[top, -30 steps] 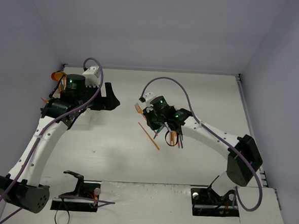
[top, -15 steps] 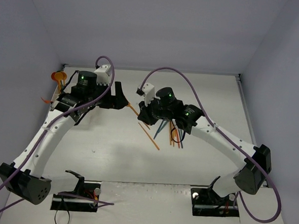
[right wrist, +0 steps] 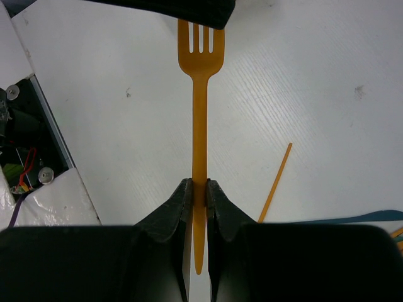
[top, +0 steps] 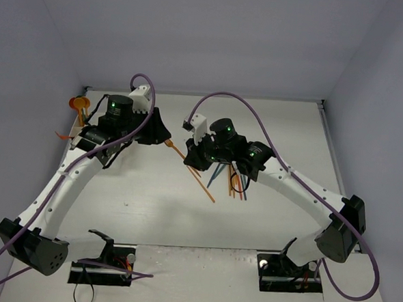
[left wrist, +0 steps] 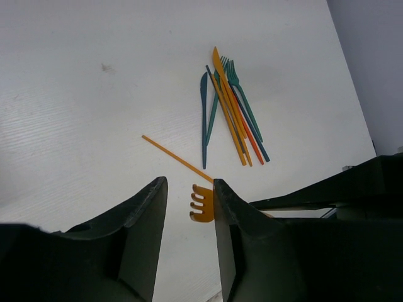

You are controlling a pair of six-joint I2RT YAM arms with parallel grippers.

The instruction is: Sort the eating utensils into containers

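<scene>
Here the right tool point(right wrist: 199, 186) grips one orange fork point(right wrist: 200, 107), one stick point(right wrist: 275, 182) nearby.

Top external: high, behind the arm bases point(top: 102, 261), looks down on the whole worktop point(top: 150, 209), far off. Left wrist: close, looks down past left fingers point(left wrist: 141, 233) onto worktop. Right wrist: very close, looks out past right fingers point(right wrist: 173, 211) along orange fork point(right wrist: 200, 94). All three share fork and orange stick point(top: 201, 184).
</scene>
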